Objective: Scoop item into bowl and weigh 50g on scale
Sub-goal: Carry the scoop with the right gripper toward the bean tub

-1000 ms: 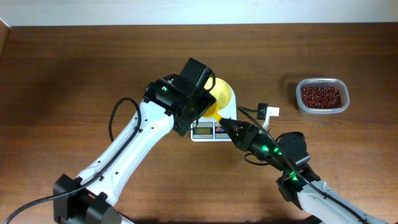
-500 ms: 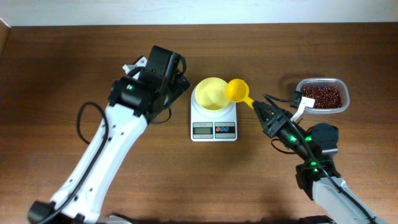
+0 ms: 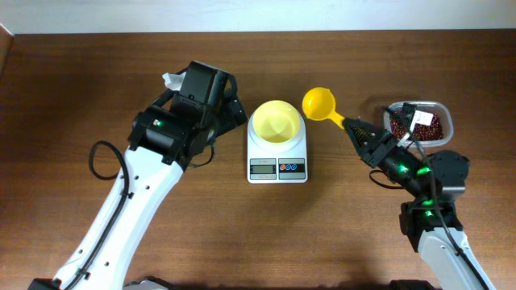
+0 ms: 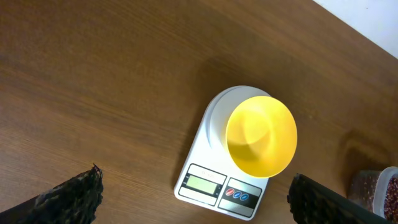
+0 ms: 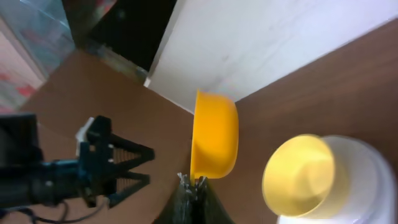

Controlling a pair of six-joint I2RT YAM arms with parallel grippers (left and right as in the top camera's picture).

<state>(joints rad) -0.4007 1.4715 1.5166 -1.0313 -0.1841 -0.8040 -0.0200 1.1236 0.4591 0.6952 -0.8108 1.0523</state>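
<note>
Red-brown beans point(image 3: 429, 126) fill a clear tub point(image 3: 445, 119) at right of frame, while the yellow bowl point(image 3: 276, 121) sits empty on the scale point(image 3: 277, 167), centre. The right tool point(image 3: 349, 124), clamped on an empty scoop point(image 3: 319, 102), likely dips into the tub next. The left tool point(image 3: 232, 113) hangs spread apart.

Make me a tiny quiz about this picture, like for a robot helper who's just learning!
1. True or false: the bowl sits on the scale.
2. What do the right fingers hold? A) bowl B) scoop C) scale
3. Fill in: all the beans lie in the clear ___.

Key: 1 true; 2 B; 3 tub.
</note>
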